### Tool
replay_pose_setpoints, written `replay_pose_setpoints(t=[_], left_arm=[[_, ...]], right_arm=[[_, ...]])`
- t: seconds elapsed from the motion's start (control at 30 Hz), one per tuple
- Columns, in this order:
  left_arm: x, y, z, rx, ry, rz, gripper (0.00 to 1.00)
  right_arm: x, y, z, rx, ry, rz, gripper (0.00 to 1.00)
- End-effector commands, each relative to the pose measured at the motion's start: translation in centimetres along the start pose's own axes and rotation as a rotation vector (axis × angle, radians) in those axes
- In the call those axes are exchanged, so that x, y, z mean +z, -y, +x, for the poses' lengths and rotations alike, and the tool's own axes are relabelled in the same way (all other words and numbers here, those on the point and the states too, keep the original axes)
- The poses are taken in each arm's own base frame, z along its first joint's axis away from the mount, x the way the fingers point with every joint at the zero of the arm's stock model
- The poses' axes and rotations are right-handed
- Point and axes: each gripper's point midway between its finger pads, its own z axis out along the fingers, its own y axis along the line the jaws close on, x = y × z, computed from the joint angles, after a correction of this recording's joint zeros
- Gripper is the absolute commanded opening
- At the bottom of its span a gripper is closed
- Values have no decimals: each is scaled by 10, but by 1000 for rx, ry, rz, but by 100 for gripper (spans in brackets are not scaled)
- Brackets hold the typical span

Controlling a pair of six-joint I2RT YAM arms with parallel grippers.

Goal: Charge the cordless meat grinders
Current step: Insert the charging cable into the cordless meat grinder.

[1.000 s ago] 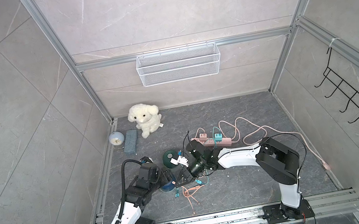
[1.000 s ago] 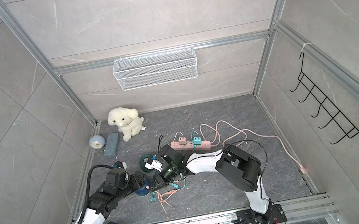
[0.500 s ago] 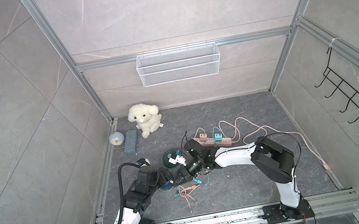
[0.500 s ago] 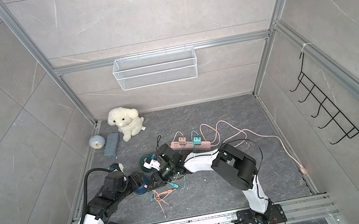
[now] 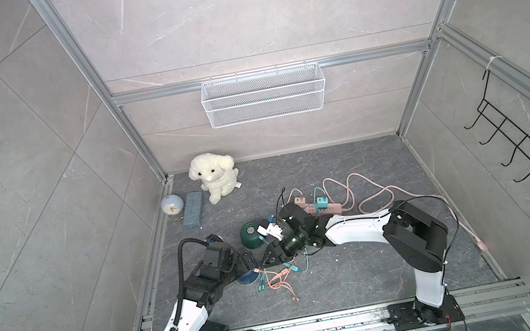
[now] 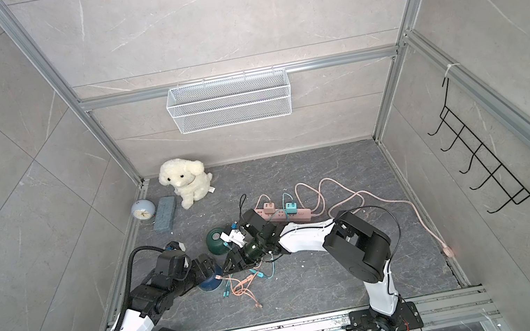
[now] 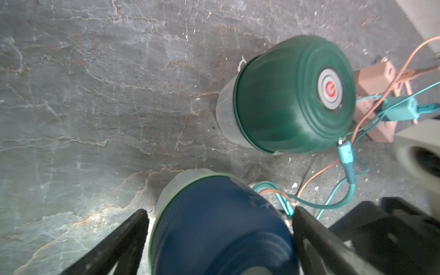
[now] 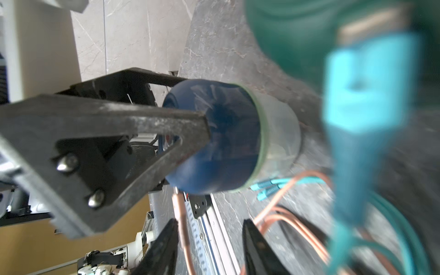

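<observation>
Meat grinders stood upright on the grey floor (image 5: 350,280) as two robot arms closed in on them: a green grinder (image 5: 251,236) and a blue grinder (image 5: 247,277). The right arm (image 5: 359,230) lay alongside the pink power strip (image 5: 319,209), and the left arm (image 5: 187,320) lay well away from it.

The green grinder stood near the strip's end, its top button glowing red. The blue grinder stood beyond it, farther from the strip.

The left gripper (image 7: 220,212) hung over the blue grinder's dome, its fingers (image 7: 128,238) spread to either side. A sliver of floor showed beside one finger, so nothing looked squeezed.

The right gripper (image 8: 209,222), on the strip side of the blue grinder, pointed at that grinder's flank with its fingers parted. An orange cable (image 8: 183,228) ran loose between them up to the grinder's side. Whether its plug sat fully home could not be told.

A teal plug (image 7: 346,154) touched the green grinder's dome near its top.

The next move appeared to turn on one relation: the blue grinder stood with its long axis vertical inside the left fingers, while the right fingers waited just beside its socket side.
</observation>
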Motion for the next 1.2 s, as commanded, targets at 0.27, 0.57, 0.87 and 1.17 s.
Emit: replay_pose_setpoints(t=[0.27, 0.57, 0.87, 1.17], left_arm=[[-21, 0, -28, 88, 41, -104, 99], [-25, -6, -32, 95, 47, -117, 99], [-18, -6, -13, 64, 2, -63, 99], [-6, -4, 2, 14, -28, -4, 99]], right_arm=[[-31, -1, 10, -72, 56, 60, 52], [-23, -16, 15, -135, 44, 22, 52], [-6, -28, 25, -164, -2, 2, 49], [9, -34, 22, -161, -28, -24, 37]])
